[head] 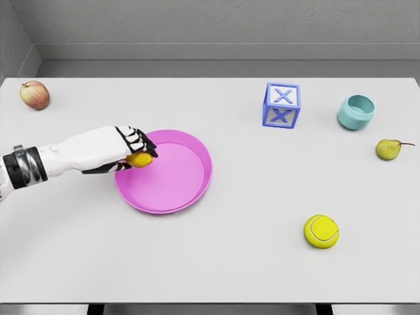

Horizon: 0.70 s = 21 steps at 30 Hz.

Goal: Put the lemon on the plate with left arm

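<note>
Your left hand (128, 149) is clamped on the lemon (139, 159) over the pink plate's (197, 190) left rim; release here and it probably ends up in the middle of the plate.

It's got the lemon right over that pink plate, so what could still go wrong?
The left hand holds the lemon just over the left rim of the pink plate, not its middle. Released here, the lemon might strike the rim and roll out onto the table. Only part of the lemon shows beneath the fingers, so the grip may be shallow and could slip early.
</note>
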Motion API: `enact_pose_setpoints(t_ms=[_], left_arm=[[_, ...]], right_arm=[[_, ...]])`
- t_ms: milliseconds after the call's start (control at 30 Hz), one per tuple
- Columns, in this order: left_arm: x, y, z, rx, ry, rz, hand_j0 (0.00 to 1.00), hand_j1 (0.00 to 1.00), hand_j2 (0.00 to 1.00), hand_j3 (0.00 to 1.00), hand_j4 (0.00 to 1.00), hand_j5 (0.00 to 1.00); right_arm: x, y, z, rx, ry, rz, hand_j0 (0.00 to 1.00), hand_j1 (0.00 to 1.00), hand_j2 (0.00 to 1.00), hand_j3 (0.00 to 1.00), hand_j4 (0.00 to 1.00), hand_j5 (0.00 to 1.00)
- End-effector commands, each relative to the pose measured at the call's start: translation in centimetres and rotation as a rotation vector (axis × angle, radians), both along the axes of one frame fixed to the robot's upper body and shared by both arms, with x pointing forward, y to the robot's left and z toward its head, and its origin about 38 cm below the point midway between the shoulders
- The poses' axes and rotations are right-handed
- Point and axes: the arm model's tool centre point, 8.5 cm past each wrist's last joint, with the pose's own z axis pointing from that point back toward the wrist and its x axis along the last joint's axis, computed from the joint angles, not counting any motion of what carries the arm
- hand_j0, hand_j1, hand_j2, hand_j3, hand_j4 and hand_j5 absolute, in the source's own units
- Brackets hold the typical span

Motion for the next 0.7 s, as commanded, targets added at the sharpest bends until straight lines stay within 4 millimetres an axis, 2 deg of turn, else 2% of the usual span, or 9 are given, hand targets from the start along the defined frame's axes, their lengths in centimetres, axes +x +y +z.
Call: enact_pose_setpoints(t_ms=[0,100,133,167,200,400,567,600,667], left_arm=[[0.0,-0.6,0.0,-0.013,-0.002,-0.009,0.53,0.53,0.53,0.53,0.53,0.53],[0.1,-0.9,0.2,-0.014,-0.010,-0.012,0.57,0.57,0.57,0.57,0.57,0.57],[0.1,-1.4,0.1,-0.027,-0.010,-0.018,0.67,0.67,0.67,0.67,0.67,0.67],[0.1,-1.7,0.0,-0.038,-0.009,-0.022,0.90,0.90,0.90,0.90,0.90,0.90],[0.2,-1.8,0.1,-0.041,-0.010,-0.023,0.99,0.99,0.99,0.99,0.99,0.99],[0.5,-1.2,1.1,-0.040,-0.033,-0.014,1.00,1.00,1.00,1.00,1.00,1.00],[1.6,5.2,4.4,-0.050,-0.079,0.135,1.00,1.00,1.00,1.00,1.00,1.00],[2.4,7.7,4.4,-0.073,-0.066,0.214,1.00,1.00,1.00,1.00,1.00,1.00],[2.7,8.9,4.4,-0.075,-0.062,0.252,1.00,1.00,1.00,1.00,1.00,1.00]], right_arm=[[0.0,0.0,0.0,0.000,0.000,0.000,1.00,1.00,1.00,1.00,1.00,1.00],[0.0,0.0,0.0,0.000,0.000,0.000,1.00,1.00,1.00,1.00,1.00,1.00],[0.0,0.0,0.0,0.000,0.000,-0.002,1.00,1.00,1.00,1.00,1.00,1.00],[0.0,0.0,0.0,0.000,0.000,0.000,1.00,1.00,1.00,1.00,1.00,1.00],[0.0,0.0,0.0,0.000,0.000,0.000,1.00,1.00,1.00,1.00,1.00,1.00],[0.0,0.0,0.0,0.000,0.000,0.000,1.00,1.00,1.00,1.00,1.00,1.00],[0.0,0.0,0.0,0.000,0.000,0.000,1.00,1.00,1.00,1.00,1.00,1.00],[0.0,0.0,0.0,0.000,0.000,0.000,1.00,1.00,1.00,1.00,1.00,1.00],[0.0,0.0,0.0,0.000,0.000,0.000,1.00,1.00,1.00,1.00,1.00,1.00]])
